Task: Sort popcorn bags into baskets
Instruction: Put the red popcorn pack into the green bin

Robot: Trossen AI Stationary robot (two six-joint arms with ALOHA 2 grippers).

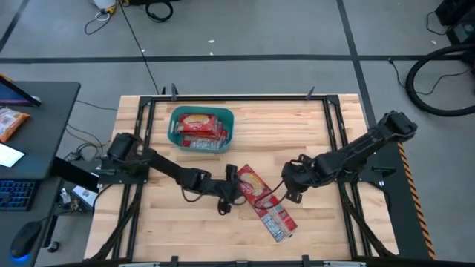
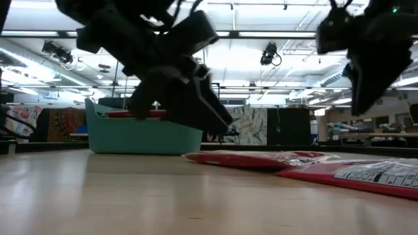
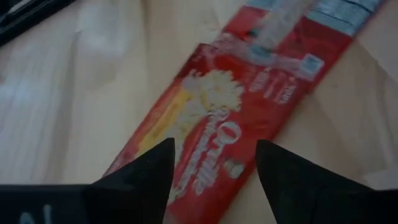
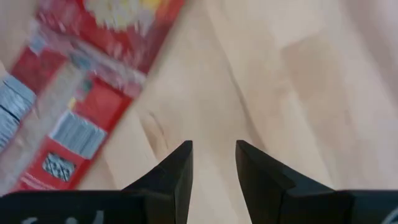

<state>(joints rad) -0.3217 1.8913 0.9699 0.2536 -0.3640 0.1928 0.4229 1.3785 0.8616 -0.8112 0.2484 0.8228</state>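
Observation:
The teal basket [image 1: 170, 127] [image 2: 140, 137] stands at the table's far left and holds several red popcorn bags [image 1: 200, 126]. Two more red bags lie flat on the wood near the middle, one [image 1: 254, 185] [image 3: 230, 106] partly over the other [image 1: 277, 220] [image 2: 366, 175]. My left gripper [image 1: 234, 187] [image 3: 214, 168] is open and hovers just above the left end of the upper bag, with one finger over each long edge. My right gripper [image 1: 286, 185] [image 4: 213, 163] is open with a narrow gap. It hangs above bare wood just right of the bags [image 4: 87, 74].
Black frame rails [image 1: 338, 141] run along the table's edges. Left of the table, a dark desk [image 1: 44, 111] carries an orange packet [image 1: 11, 122] and a keyboard. Bare wood lies near the table's front edge and to the right of the basket.

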